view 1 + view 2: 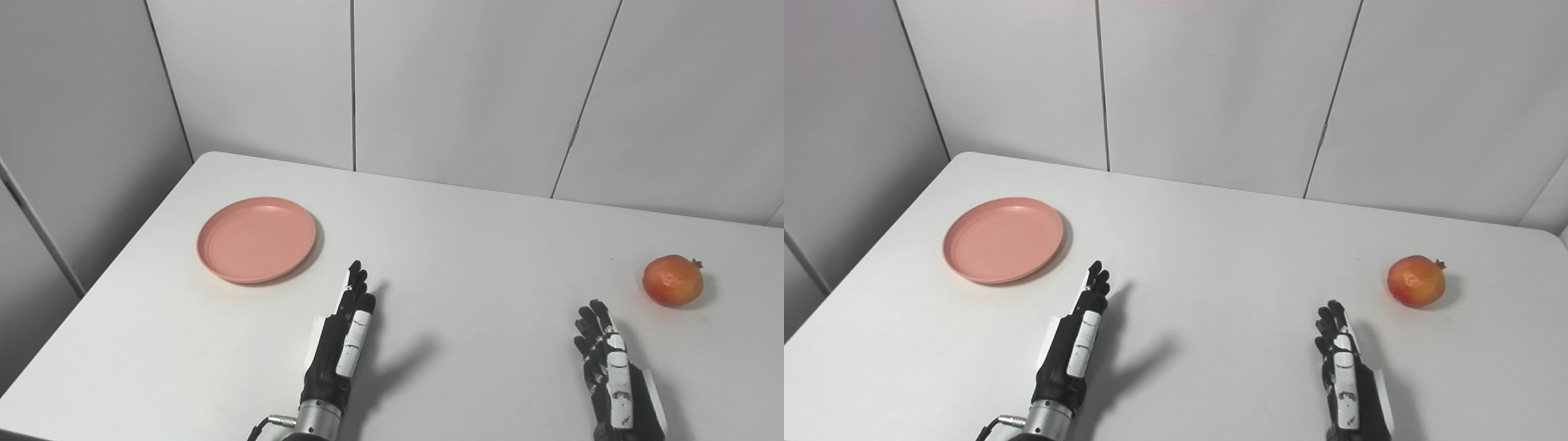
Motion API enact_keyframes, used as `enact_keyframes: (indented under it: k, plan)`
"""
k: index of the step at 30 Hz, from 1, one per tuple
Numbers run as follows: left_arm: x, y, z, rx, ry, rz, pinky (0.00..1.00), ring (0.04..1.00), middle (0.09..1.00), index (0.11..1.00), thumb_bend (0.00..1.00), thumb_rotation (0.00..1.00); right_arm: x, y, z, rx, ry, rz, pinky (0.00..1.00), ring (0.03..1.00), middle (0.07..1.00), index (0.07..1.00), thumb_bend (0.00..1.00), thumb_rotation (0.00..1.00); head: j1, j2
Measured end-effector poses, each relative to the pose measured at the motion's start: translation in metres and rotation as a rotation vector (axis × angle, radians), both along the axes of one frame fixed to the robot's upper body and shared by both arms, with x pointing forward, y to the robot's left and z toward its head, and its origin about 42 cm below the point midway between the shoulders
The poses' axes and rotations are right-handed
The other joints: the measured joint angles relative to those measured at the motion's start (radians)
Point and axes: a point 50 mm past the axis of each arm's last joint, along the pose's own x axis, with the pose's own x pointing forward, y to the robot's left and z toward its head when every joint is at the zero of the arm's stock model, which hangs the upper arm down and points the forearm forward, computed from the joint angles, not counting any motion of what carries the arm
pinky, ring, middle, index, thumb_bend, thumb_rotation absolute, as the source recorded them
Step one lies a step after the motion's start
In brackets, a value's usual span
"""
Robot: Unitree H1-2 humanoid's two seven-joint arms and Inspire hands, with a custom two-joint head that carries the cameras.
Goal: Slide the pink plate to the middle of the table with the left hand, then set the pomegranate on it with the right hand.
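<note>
Hands first: the left hand (343, 343) is held edge-up above the white table (465, 245), fingers straight and together, holding nothing. The right hand (606, 367) is posed likewise near the front right, fingers extended, also empty. Ahead and to the left of the left hand, near but not touching, lies the pink plate (256, 239), flat on the table's left side. The pomegranate (672, 280) rests near the right edge, just beyond the right hand, apart from it.
</note>
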Motion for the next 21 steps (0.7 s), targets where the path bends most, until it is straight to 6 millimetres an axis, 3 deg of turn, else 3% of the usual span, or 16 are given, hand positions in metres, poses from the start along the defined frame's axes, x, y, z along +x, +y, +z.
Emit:
enact_keyframes:
  k: [12,21]
  plan:
    - [0.0016,-0.0018,-0.0035,0.002,-0.009,0.007,1.00,1.000,1.000,1.000,0.72,1.00,0.0039,-0.0025,-0.0028,-0.013,-0.009,0.006,1.00,0.973,0.956,0.965,0.71,1.00,0.023,-0.051]
    - [0.0024,-0.0028,-0.0051,0.011,-0.006,0.007,1.00,1.000,1.000,1.000,0.74,1.00,0.0065,-0.0049,-0.0036,-0.021,-0.009,0.014,1.00,0.979,0.963,0.973,0.72,1.00,0.025,-0.057]
